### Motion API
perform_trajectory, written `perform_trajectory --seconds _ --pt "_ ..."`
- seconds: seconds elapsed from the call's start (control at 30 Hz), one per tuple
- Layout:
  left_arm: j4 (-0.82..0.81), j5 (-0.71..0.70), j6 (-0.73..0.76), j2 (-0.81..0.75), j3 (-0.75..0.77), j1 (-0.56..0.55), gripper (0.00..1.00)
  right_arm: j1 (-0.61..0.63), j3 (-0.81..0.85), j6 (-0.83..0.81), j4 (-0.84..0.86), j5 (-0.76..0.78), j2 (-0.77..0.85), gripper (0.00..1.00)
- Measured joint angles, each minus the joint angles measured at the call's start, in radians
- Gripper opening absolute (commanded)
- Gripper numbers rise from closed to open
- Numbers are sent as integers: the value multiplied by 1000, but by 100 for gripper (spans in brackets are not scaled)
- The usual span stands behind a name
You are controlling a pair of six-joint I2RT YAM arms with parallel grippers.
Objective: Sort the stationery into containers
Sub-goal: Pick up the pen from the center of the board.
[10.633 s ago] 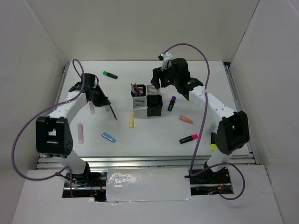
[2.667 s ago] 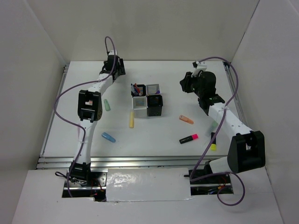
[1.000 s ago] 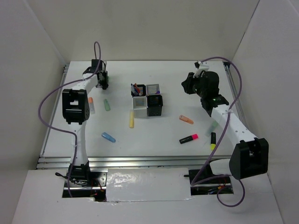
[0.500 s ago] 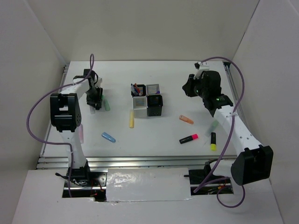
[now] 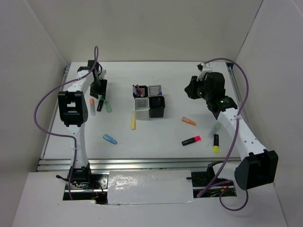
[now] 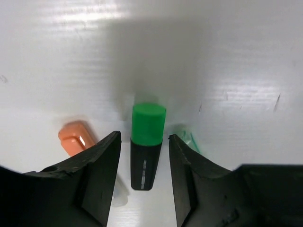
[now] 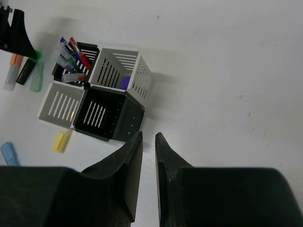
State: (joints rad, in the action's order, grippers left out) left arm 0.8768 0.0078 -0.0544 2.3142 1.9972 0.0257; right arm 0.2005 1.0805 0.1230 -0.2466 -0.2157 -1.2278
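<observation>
Four pen cups (image 7: 113, 71) are joined in one block, two black and two white. Several thin pens (image 7: 78, 51) are stood in one black cup, and one purple thing (image 7: 124, 82) is seen in a white cup. Three black highlighters are counted on the table (image 5: 161, 156): one green-ended (image 6: 147, 124), one pink-ended (image 5: 191, 140) and one yellow-ended (image 5: 216, 143). Two orange markers (image 6: 73, 137) (image 5: 189, 121), two mint markers (image 6: 190, 140), one yellow marker (image 5: 133, 121) and one blue marker (image 5: 110, 139) are also counted. The left gripper (image 6: 144, 138) is held wide apart, with the green-ended highlighter lying between its fingers, ungripped. One orange marker is just outside one finger and one mint marker just outside the other. Bare table is seen ahead of it, with the left table edge close by. The right gripper (image 7: 148, 136) is nearly closed on nothing, with the cups ahead to its left and bare table around it.
</observation>
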Motion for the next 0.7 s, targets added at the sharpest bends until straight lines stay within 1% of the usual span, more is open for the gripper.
perform_trajectory --seconds 0.13,0.37,0.47,0.5,0.57,0.6,0.67,0.7 --pt "14 -2 3 67 96 -7 53 0 0 0 -6 -6 0 24" --pt "50 -28 6 91 108 -16 51 0 0 0 -12 -10 -5 24" --pt "56 -39 8 91 106 -17 45 0 1 0 -15 -11 -6 23" --pt "58 -42 10 91 106 -17 40 0 1 0 -16 -13 -6 23" --pt "63 -47 20 91 106 -17 34 0 1 1 -17 -16 -6 23" --pt "65 -48 24 91 106 -17 28 0 2 2 -18 -18 -6 22" --pt "65 -47 26 91 106 -17 22 0 5 2 -21 -18 -6 22" --pt "64 -47 25 89 105 -17 18 0 7 3 -22 -18 -6 22"
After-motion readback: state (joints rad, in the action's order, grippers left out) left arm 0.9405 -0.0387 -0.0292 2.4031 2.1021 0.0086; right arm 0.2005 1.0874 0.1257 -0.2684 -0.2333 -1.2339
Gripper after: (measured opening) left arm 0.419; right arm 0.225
